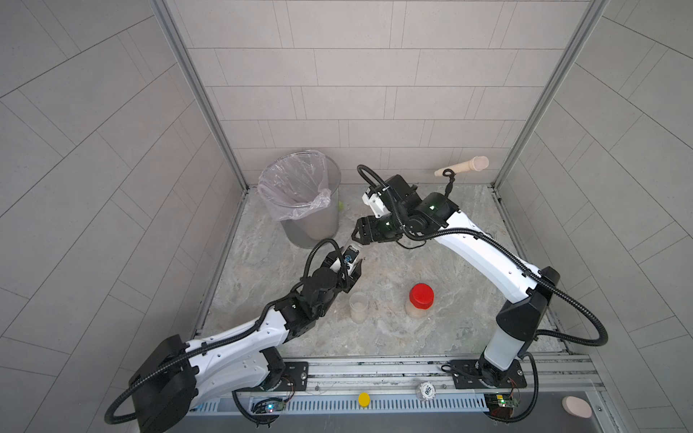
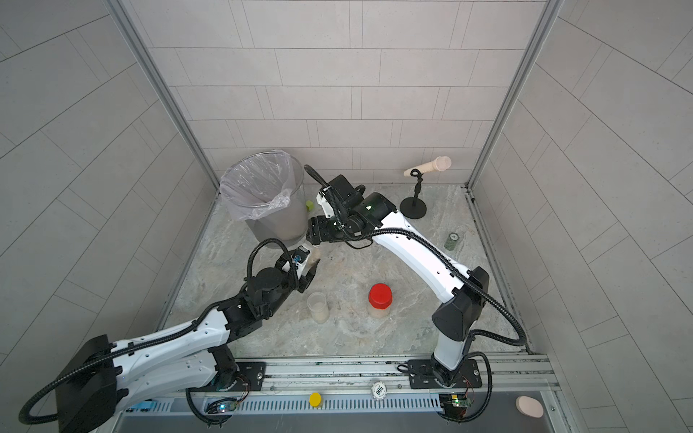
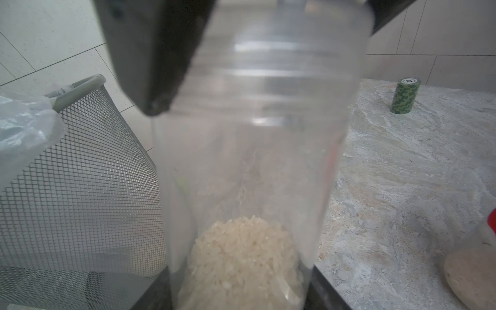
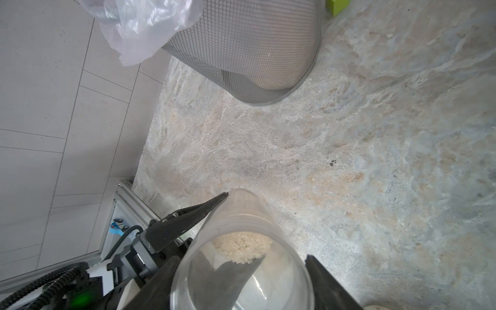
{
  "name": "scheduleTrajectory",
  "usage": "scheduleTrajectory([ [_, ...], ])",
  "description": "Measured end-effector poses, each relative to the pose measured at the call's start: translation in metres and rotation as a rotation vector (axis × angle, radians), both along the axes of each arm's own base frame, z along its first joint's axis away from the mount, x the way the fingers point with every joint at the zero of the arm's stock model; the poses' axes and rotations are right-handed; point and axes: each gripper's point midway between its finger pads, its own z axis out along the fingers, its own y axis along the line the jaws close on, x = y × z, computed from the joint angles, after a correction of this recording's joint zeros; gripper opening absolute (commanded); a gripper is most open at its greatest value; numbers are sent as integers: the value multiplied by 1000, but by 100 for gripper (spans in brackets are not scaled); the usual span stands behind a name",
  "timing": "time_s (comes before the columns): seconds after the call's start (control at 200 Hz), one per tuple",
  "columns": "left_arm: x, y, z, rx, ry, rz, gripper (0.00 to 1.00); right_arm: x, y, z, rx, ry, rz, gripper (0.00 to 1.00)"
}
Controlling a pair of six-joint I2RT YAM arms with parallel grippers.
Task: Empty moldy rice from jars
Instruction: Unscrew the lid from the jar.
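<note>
Upper left of centre in both top views, the mesh bin [image 1: 300, 234] with its plastic liner stands with its mouth open. The held jar is beside it, not over it. Just below and right of the bin, your left gripper [image 1: 351, 264] is clamped on the body of a clear jar [image 3: 255, 161], held off the table at a slant. The moldy rice [image 3: 241, 255] lies heaped at the base end, nearest that gripper. Next right, your right gripper [image 1: 357, 237] stands partly open, its jaws on either side of the jar's clear lid [image 4: 268, 290]; whether they bear on the lid cannot be told. Judgement: the step in hand is lid removal. Centre the lid between the jaws before closing, and close firmly. Then turn about the jar's long axis while the left grip resists, since a skewed bite on smooth plastic would likely slip. Bring the mouth over the liner before tipping. Lower centre, a second clear jar [image 1: 358, 307] and, right of it, the red-lidded jar [image 1: 420, 300] stand upright and apart on the table [image 1: 450, 330], both holding rice.
</note>
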Motion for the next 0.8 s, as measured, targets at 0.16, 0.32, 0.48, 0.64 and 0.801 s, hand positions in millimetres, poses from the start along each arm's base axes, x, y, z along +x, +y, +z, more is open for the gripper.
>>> scheduleTrajectory([
  [0.16, -1, 1, -1, -2, 1, -2, 7, -3, 2, 0, -12, -7, 52, 40],
  [0.32, -4, 2, 2, -36, 5, -13, 7, -5, 9, 5, -57, -64, 205, 31],
  [0.48, -10, 3, 6, -89, 11, -45, 7, -9, 6, 11, -70, -139, 414, 27],
  [0.64, -15, -2, 9, -116, 21, -85, 5, -12, -1, 12, -12, -170, 594, 23],
  [0.801, -19, -5, 12, -136, 21, -114, 4, -18, -4, 17, -1, -271, 780, 23],
])
